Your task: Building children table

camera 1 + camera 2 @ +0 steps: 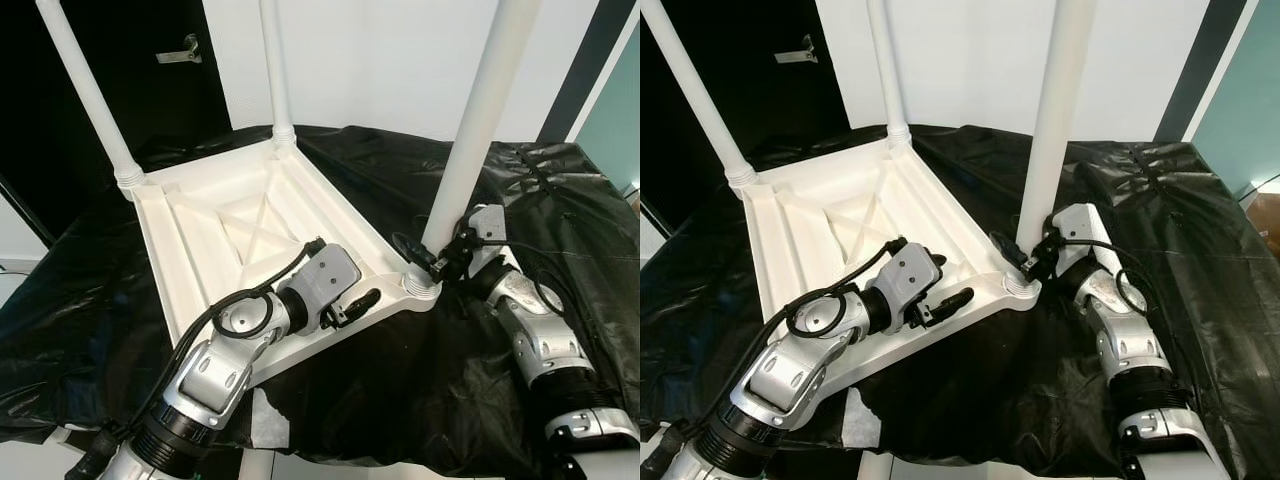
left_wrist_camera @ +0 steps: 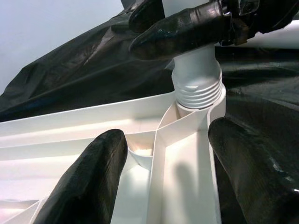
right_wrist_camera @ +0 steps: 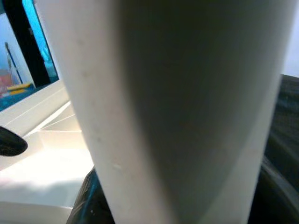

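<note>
The left gripper (image 1: 368,300) lay over the near edge of the upturned white table top (image 1: 240,225), its two black fingers (image 2: 88,182) spread wide apart. In the left wrist view one finger rested inside the ribbed underside and the other sat outside the rim, so they straddled the corner wall without pinching it; they gripped nothing.

The right gripper (image 1: 430,262) was at the foot of the near leg (image 1: 478,130), just above the threaded socket at the table's corner. Its fingers (image 2: 187,28) were clenched around the leg, one curling across the front of it just above the white screw threads (image 2: 198,88). The right wrist view showed the leg very close, with dark finger surfaces on both sides of it.

The table lay upside down on a bench covered with black plastic sheeting (image 1: 400,390). Its underside showed a raised rim, ribs along the sides and a crossed brace in the middle. Three round white legs stood up from its corners: the near leg by the right gripper, a far left leg (image 1: 95,100) and a far middle leg (image 1: 277,75). The corner nearest the left arm carried no leg.
</note>
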Available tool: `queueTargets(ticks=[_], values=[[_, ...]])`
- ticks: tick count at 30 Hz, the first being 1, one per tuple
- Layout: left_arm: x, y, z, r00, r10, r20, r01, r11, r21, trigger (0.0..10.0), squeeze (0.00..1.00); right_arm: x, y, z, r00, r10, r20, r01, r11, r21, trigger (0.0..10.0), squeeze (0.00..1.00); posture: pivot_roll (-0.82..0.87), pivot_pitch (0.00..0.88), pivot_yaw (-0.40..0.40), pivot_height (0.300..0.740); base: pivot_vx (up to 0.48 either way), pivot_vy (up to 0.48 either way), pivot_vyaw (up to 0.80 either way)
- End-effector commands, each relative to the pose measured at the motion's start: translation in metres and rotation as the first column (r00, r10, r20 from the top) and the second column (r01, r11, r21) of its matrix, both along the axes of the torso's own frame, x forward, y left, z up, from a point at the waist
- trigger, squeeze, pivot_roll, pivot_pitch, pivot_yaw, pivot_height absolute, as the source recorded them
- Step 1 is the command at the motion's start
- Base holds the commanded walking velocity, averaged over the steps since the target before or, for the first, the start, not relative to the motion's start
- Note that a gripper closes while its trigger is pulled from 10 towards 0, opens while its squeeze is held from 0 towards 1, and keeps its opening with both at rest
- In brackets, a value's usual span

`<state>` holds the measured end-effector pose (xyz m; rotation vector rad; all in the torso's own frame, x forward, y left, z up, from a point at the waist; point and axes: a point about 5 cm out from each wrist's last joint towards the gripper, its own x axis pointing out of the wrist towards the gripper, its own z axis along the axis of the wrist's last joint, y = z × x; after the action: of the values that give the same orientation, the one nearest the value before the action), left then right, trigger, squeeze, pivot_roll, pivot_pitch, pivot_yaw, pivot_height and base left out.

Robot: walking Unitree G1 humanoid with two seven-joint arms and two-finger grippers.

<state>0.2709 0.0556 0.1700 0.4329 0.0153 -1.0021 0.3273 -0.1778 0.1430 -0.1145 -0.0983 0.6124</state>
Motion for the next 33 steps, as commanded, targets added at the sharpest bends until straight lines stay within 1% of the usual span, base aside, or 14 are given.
queueTargets(ticks=[1,5,7,10,15,19,23,24,26,27,28,29,30,33], values=[[0.001,0.000,0.002,1.000,-0.020,-0.006,0.020,1.000,0.011,10.0,0.00,-0.014,-0.011,-0.048,0.970,-0.059,-0.236,0.055,0.998,-0.025,10.0,0.00,-0.02,0.013,0.023,0.740,0.000,0.000,0.00],[0.000,0.000,0.002,1.000,-0.020,-0.007,0.020,1.000,0.008,10.0,0.00,-0.014,-0.007,-0.049,0.967,-0.077,-0.245,0.083,0.996,0.015,10.0,0.00,-0.02,0.014,0.020,0.740,0.000,0.000,0.00],[-0.001,0.001,0.001,1.000,-0.019,-0.007,0.019,1.000,0.007,10.0,0.00,-0.011,-0.005,-0.050,0.954,-0.139,-0.267,0.156,0.987,0.043,10.0,0.00,-0.02,0.011,0.022,0.740,0.000,0.000,0.00],[-0.001,0.000,0.001,1.000,-0.021,-0.007,0.021,1.000,0.006,10.0,0.00,-0.010,-0.003,-0.049,0.950,-0.156,-0.271,0.177,0.983,0.053,10.0,0.00,-0.02,0.010,0.023,0.740,0.000,0.000,0.00],[-0.001,-0.001,0.001,1.000,-0.029,-0.006,0.029,1.000,0.006,10.0,0.00,-0.006,0.005,-0.045,0.941,-0.210,-0.265,0.230,0.972,0.046,10.0,0.00,-0.03,0.004,0.022,0.740,0.000,0.000,0.00],[0.000,-0.003,0.001,1.000,-0.030,-0.005,0.030,1.000,0.004,10.0,0.00,-0.005,0.010,-0.042,0.930,-0.288,-0.231,0.295,0.955,-0.002,10.0,0.00,-0.03,0.000,0.014,0.740,0.000,0.000,0.00],[0.001,-0.005,0.001,1.000,-0.026,-0.002,0.026,1.000,0.000,10.0,0.00,-0.007,0.019,-0.039,0.878,-0.454,-0.151,0.451,0.891,-0.057,10.0,0.00,-0.03,0.000,0.000,0.740,0.000,0.000,0.00],[0.001,-0.005,0.001,1.000,-0.026,-0.002,0.026,1.000,0.000,10.0,0.00,-0.007,0.019,-0.039,0.878,-0.454,-0.151,0.451,0.891,-0.057,10.0,0.00,-0.03,0.000,0.000,0.740,0.000,0.000,0.00],[0.001,-0.006,0.001,1.000,-0.023,0.000,0.023,1.000,-0.002,10.0,0.00,-0.009,0.023,-0.039,0.843,-0.522,-0.127,0.521,0.852,-0.044,10.0,0.00,-0.03,0.000,-0.007,0.740,0.000,0.000,0.00],[0.001,-0.006,0.001,1.000,-0.022,0.002,0.022,1.000,-0.003,10.0,0.00,-0.010,0.027,-0.041,0.821,-0.553,-0.145,0.557,0.830,-0.009,10.0,0.00,-0.02,0.000,-0.009,0.740,0.000,0.000,0.00],[0.001,-0.006,0.001,1.000,-0.022,0.002,0.022,1.000,-0.003,10.0,0.00,-0.010,0.027,-0.041,0.821,-0.553,-0.145,0.557,0.830,-0.009,10.0,0.00,-0.02,0.000,-0.009,0.740,0.000,0.000,0.00],[0.001,-0.007,0.001,1.000,-0.021,0.004,0.021,1.000,-0.004,10.0,0.00,-0.013,0.034,-0.044,0.789,-0.590,-0.170,0.602,0.798,0.026,10.0,0.00,-0.02,0.000,-0.010,0.740,0.000,0.000,0.00],[0.001,-0.007,0.001,1.000,-0.021,0.004,0.021,1.000,-0.004,10.0,0.00,-0.013,0.034,-0.044,0.789,-0.590,-0.170,0.602,0.798,0.026,10.0,0.00,-0.02,0.000,-0.010,0.740,0.000,0.000,0.00],[0.000,-0.006,0.001,1.000,-0.018,0.004,0.018,1.000,-0.002,10.0,0.00,-0.017,0.050,-0.048,0.777,-0.582,-0.240,0.612,0.787,0.075,10.0,0.00,-0.02,0.000,-0.012,0.740,0.000,0.000,0.00]])
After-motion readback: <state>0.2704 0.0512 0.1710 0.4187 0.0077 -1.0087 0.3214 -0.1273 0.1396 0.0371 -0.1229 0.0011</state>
